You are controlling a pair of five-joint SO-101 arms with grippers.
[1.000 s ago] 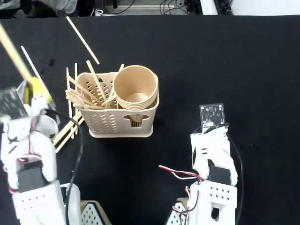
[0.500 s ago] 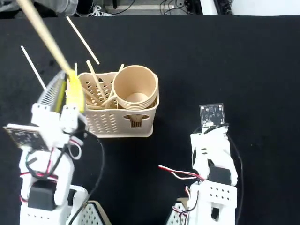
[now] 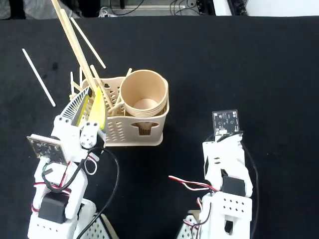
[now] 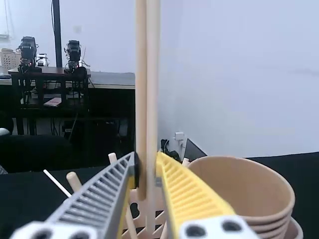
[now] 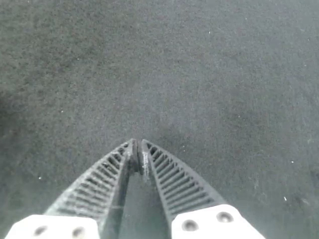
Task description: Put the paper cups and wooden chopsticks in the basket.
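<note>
Moved: my left arm (image 3: 60, 164) has swung in from the left edge of the table (image 3: 239, 59) over the last second and now stands at the basket's left side; the right arm has kept still.
Held chopsticks (image 3: 75, 42): a pair, side by side, running up and away from the basket in the high view and standing nearly upright in the left wrist view (image 4: 147, 74); the lower ends dip toward the basket's left compartment, and I cannot tell whether they touch anything there.
Left end effector (image 3: 94, 92): clenched on that pair, fingertips (image 4: 167, 167) pressed to either side of it, just over the left rim of the basket.
Basket (image 3: 134, 137): upright near the middle of the table, two compartments.
Paper cups (image 3: 162, 94): a nested stack sitting in the right compartment, mouth up.
Basket chopsticks (image 3: 112, 104): several leaning criss-cross in the left compartment.
Loose chopsticks: one (image 3: 37, 77) lies on the table left of the basket, another (image 3: 92, 50) lies behind it.
Right end effector (image 5: 138, 154): clenched on nothing, fingertips together above bare table, well apart from the basket.
</note>
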